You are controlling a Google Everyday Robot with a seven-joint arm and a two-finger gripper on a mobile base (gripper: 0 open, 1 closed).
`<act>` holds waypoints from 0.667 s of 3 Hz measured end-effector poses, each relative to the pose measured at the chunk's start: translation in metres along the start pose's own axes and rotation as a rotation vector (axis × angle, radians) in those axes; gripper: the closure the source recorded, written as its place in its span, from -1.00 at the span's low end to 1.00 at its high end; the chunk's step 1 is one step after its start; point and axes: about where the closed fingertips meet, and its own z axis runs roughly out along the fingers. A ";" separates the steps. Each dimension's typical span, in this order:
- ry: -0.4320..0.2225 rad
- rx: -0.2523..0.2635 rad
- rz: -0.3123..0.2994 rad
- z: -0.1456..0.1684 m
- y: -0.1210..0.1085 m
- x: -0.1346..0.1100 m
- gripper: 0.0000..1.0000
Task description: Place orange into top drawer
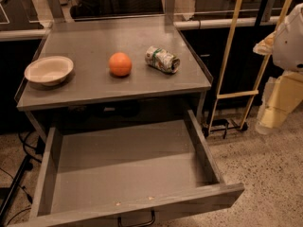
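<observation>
The orange (120,64) sits on the grey countertop (142,86), about in its middle, between a bowl and a can. The top drawer (128,167) below the counter is pulled wide open; its flat grey bottom is bare apart from a few crumbs near the front wall. Its dark handle (137,221) shows at the bottom edge. My gripper (273,115) hangs at the far right of the view, beside the counter and well away from the orange, below the white arm body (291,37). It holds nothing that I can see.
A shallow cream bowl (49,70) stands at the counter's left end. A green-and-white can (162,59) lies on its side right of the orange. A yellow-framed hand cart (236,93) leans right of the counter. Cables (19,150) trail on the floor at left.
</observation>
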 end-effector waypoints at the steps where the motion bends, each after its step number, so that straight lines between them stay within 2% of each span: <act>1: 0.000 0.004 -0.002 0.000 -0.001 -0.001 -1.00; 2: -0.005 0.035 -0.045 0.004 -0.018 -0.024 -1.00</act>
